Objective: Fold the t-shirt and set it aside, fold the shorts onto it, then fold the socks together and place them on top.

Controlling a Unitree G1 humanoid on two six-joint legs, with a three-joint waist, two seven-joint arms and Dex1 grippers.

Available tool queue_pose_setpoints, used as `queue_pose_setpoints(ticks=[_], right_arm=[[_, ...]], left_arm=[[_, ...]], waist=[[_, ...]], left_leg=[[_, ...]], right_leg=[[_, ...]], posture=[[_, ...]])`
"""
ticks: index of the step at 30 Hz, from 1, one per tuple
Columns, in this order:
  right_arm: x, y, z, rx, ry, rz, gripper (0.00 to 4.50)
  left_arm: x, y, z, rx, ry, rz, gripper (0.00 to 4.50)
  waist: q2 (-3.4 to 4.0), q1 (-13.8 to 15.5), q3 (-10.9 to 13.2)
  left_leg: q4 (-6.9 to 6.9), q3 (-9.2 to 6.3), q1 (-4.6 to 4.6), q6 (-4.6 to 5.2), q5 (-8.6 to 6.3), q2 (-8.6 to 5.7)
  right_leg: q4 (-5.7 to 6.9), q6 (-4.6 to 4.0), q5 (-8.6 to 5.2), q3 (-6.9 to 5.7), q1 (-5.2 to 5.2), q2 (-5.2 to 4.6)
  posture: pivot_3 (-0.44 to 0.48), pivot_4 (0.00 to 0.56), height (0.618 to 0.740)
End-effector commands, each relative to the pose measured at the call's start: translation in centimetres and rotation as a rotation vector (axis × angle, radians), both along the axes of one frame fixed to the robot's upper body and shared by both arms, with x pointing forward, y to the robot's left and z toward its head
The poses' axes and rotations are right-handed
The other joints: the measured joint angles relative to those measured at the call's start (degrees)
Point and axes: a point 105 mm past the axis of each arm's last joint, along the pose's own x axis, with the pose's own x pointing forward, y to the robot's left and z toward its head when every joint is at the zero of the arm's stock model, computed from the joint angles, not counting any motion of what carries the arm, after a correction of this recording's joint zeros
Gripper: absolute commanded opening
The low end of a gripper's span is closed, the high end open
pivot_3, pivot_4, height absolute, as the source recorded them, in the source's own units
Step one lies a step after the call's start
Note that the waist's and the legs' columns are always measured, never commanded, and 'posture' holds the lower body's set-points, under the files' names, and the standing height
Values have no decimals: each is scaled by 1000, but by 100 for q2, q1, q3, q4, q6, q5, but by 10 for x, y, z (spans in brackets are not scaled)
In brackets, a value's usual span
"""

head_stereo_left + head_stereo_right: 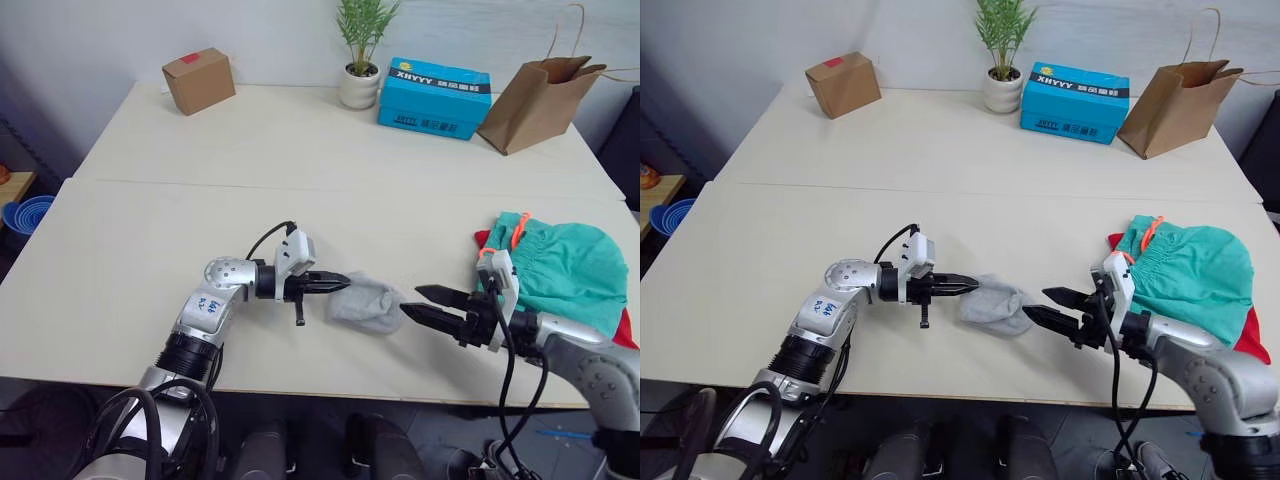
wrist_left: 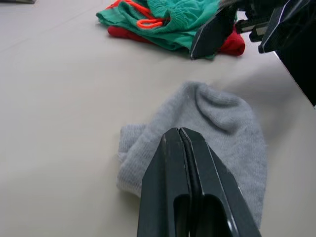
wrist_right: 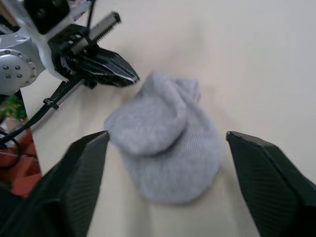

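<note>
With the small light grey ankle socks (image 1: 365, 303) lying as a soft bundle near the front edge of the pale worktop (image 1: 150, 240), roughly midway along that edge, placed squarely between the two claws. Left claw (image 1: 338, 283) pressed together, fingers flat against each other with nothing visibly between them, tip touching or just over the bundle's near end. Right claw (image 1: 418, 303) spread wide, holding nothing, its two black fingers (image 3: 84, 173) straddling the far end of the bundle without clear contact. Long axis of the socks running along the front edge, from one claw to the other, so each arm faces one end head-on.

Towards the worktop's right edge, teal-green soft shorts with an orange-coral drawstring (image 1: 560, 265) heaped on a bright red cotton t-shirt (image 1: 627, 330), of which mere slivers peek out beneath; well apart from the socks, beyond the right claw.

Probably at the sock stage of the task, stack already built. Right arm nearer to the pile, and already open, so likely the better one to close on the bundle and carry it over; left arm likely just pinning or tidying. Whether the two socks are properly folded together: cannot tell.
</note>
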Motion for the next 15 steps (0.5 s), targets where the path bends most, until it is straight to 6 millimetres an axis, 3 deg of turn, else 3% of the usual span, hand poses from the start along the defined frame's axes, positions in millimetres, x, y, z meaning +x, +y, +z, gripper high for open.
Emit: queue_pose_setpoints(ticks=[1, 4, 10, 15], right_arm=[[-8, -19, -12, -1, 320, -62, 4462], [-13, -8, -12, 85, 424, -9, 4462], [2, 37, -25, 199, 496, 23, 4462], [15, 61, -30, 247, 535, 11, 4462]], left_arm=[[-1, -3, 1, 13, -48, -31, 0], [-1, -4, -2, 26, -50, -32, 0], [-1, 0, -13, 62, -43, -20, 0], [0, 4, -17, 70, -18, -4, 0]], waist=[[0, -1, 0], [0, -10, 0], [0, -120, 0], [0, -194, -1]], left_leg=[[2, 0, -2, 1, 1, -1], [-5, 0, -2, -2, 3, 1], [-10, 3, -2, -1, 6, 1], [-13, 4, 1, -6, 9, 3]], right_leg=[[0, 0, 0, 0, -1, -2], [0, -4, -1, -4, -4, -1], [3, -4, -2, -5, -4, 3], [9, -3, -1, -4, -4, 6]], posture=[[0, 150, 740], [0, 150, 740], [0, 150, 740], [0, 150, 740]])
